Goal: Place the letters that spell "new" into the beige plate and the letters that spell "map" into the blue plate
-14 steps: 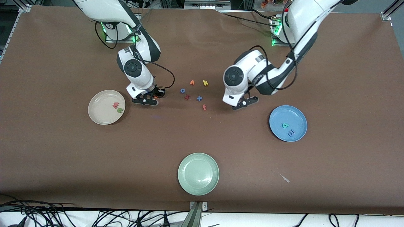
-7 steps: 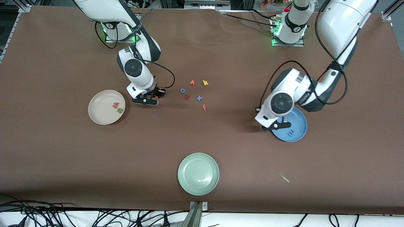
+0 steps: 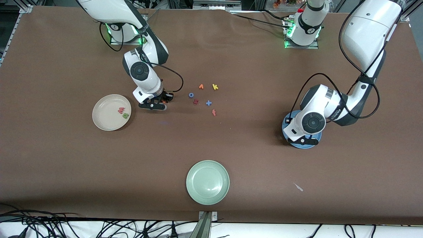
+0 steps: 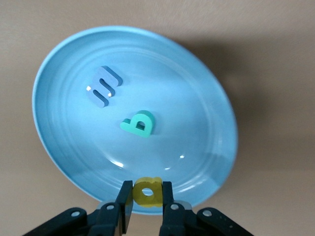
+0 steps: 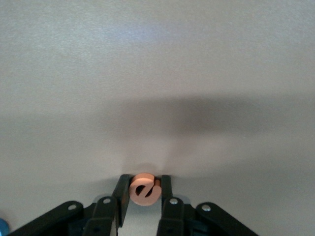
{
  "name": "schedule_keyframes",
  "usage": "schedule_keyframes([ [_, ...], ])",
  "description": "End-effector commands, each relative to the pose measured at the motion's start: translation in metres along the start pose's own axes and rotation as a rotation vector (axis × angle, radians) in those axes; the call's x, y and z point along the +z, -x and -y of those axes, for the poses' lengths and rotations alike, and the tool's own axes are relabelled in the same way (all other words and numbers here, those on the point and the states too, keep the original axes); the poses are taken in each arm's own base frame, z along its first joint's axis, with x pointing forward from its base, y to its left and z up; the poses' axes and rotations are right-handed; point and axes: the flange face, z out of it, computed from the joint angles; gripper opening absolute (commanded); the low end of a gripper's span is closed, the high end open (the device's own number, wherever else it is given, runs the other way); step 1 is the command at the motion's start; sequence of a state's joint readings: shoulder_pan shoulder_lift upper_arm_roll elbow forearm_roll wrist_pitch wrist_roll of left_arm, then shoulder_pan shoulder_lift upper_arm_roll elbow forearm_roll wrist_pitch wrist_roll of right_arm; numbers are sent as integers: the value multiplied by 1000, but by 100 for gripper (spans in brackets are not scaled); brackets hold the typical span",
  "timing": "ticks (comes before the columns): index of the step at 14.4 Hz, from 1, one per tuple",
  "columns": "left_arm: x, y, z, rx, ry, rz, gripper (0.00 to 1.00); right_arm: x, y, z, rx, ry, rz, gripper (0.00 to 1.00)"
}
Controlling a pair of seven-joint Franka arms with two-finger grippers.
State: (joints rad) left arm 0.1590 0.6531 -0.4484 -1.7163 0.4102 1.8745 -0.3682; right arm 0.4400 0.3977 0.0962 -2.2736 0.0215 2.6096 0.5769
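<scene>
Pale green plate [image 3: 207, 182], glossy, round w/ raised rim, sits nearest the front camera; a small pale scrap [image 3: 298, 187] lies on the brown matte table [image 3: 66, 172] toward the left arm's end.

Left gripper [image 4: 146, 197] hangs over the blue plate [image 4: 74, 147], fingers pinched narrow on the yellow p [image 4: 147, 191], a thick foam cutout. In the plate lie the blue m [image 4: 103, 86] and teal a [image 4: 139, 123], apart from each other. In the front view the wrist covers most of that plate; its letters are hidden there.

Beige plate [image 3: 105, 115], shallow, toward the right arm's end, holds the pink-red w [image 3: 121, 110] and green n [image 3: 125, 115], just beside each other.

Right gripper [image 5: 143, 195] is low at the table near the beige plate, fingers clamped on the orange e [image 5: 144, 190], round foam; lift off the table can't be told.

Loose cluster farther back at mid-table: red f [image 3: 213, 112], blue cross shape [image 3: 208, 103], dark red piece [image 3: 195, 101] (shape unclear), blue o [image 3: 191, 95], orange v-shape [image 3: 201, 86], yellow k [image 3: 215, 87].
</scene>
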Motion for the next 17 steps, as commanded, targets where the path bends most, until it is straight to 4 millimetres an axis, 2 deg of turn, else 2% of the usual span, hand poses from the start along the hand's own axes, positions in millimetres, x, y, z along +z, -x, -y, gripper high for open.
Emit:
schedule_keyframes([
  [1,10,-10,20,84,8,7,56,-26,-7,-3,-69,12,17,17],
  [2,10,-10,20,82,18,10,97,-39,-15,-14,-74,27,31,17],
  [4,2,-9,22,77,18,4,100,-61,-32,-31,-108,44,46,17],
  [6,-20,-8,20,74,21,-20,100,-78,-49,-58,-153,59,64,17],
  [8,-66,2,17,62,51,-45,100,-87,-65,-93,-210,71,85,17],
  [10,-125,10,18,42,98,-77,100,-85,-76,-126,-252,78,102,17],
  [12,-181,22,21,41,124,-81,100,-80,-83,-147,-262,83,112,17],
  [14,-242,39,37,23,139,-137,100,-72,-91,-169,-228,88,120,17],
  [15,-262,45,44,12,152,-164,100,-68,-97,-182,-217,89,126,17],
  [16,-288,61,52,11,151,-214,100,-66,-100,-185,-216,89,128,20],
  [17,-304,72,57,24,143,-245,100,-65,-103,-184,-208,91,132,54],
])
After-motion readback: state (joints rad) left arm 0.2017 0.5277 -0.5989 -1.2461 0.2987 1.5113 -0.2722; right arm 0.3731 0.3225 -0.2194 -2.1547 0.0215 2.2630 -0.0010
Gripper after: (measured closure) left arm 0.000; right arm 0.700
